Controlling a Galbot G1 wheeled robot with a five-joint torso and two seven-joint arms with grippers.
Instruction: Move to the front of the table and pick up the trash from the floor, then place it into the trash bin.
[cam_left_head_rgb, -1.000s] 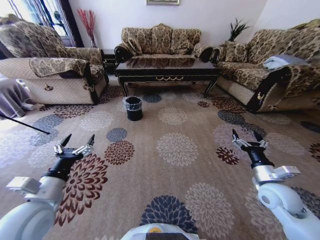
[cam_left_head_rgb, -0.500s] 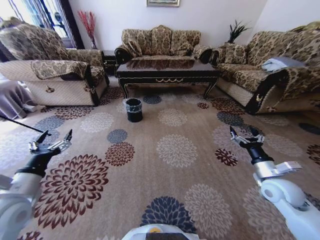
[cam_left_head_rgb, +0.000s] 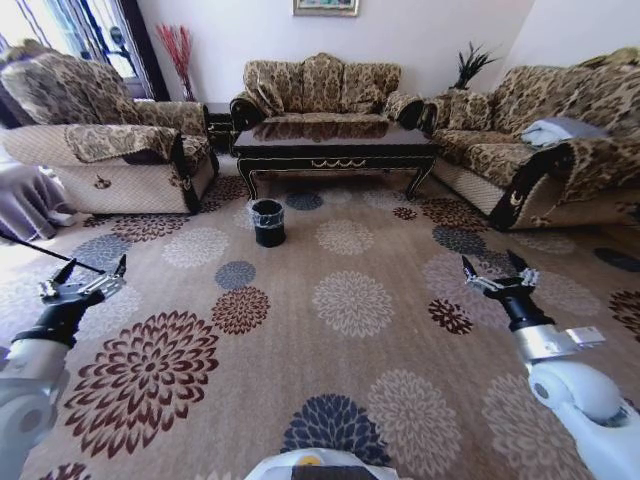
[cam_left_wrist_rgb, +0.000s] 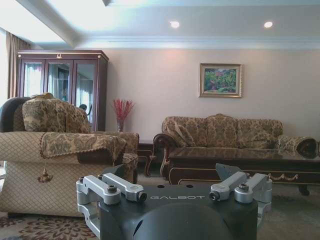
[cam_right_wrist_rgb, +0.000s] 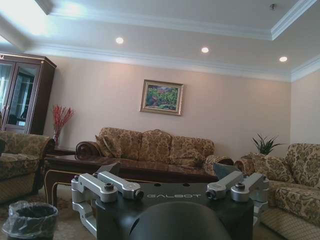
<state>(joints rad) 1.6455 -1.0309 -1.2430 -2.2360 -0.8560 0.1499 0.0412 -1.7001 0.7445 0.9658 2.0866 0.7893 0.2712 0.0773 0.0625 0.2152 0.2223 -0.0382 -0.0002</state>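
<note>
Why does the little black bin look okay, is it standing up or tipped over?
Standing up. The trash bin sits upright on the floor, open top upward, bag over its rim.

Note the floor (cam_left_head_rgb: 350, 340): beige-brown carpet with round flower medallions in cream, brown and dark blue-grey. The table (cam_left_head_rgb: 335, 148) stands on it at the far end, glossy dark top, gold scroll on the front apron, curved legs. The trash bin (cam_left_head_rgb: 267, 221), black with a clear liner, stands on the carpet just before the table's left front leg.
</note>
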